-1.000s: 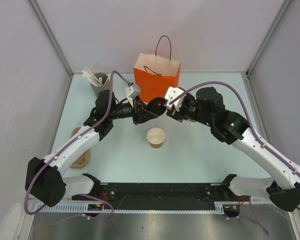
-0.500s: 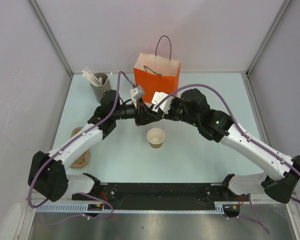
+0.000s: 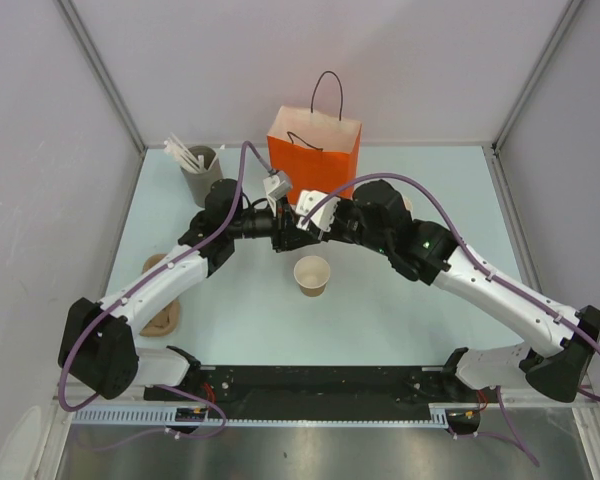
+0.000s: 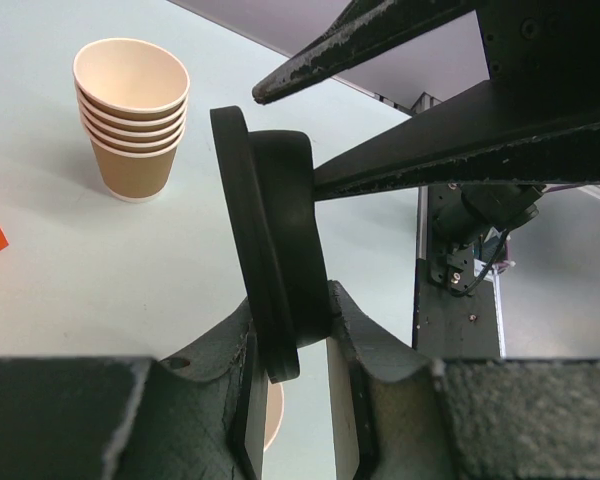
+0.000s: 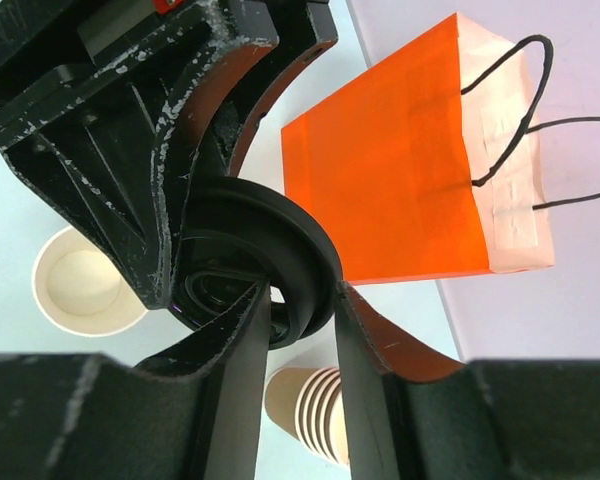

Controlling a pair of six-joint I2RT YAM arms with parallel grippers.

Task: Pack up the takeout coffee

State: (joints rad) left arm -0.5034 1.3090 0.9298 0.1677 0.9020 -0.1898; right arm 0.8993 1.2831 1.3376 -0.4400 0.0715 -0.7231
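A black lid (image 4: 270, 230) stands on edge in the air, with my left gripper (image 4: 290, 340) shut on its lower rim. My right gripper (image 5: 302, 310) has come from the other side and is part open around the same lid (image 5: 280, 240), one finger at each face. In the top view both grippers, left (image 3: 283, 232) and right (image 3: 302, 225), meet just in front of the orange bag (image 3: 315, 155). The takeout coffee cup (image 3: 312, 275), tan with a pale inside, stands lidless on the table below them; it also shows in the right wrist view (image 5: 80, 280).
A stack of lidless tan cups (image 4: 132, 115) stands on the table near the bag (image 5: 400, 170). A grey holder with white sticks (image 3: 198, 165) is at the back left. Brown cardboard (image 3: 160, 310) lies under the left arm.
My right arm has swung left to meet the left gripper, and its jaws have narrowed around the lid. The left gripper has kept its hold and barely moved.
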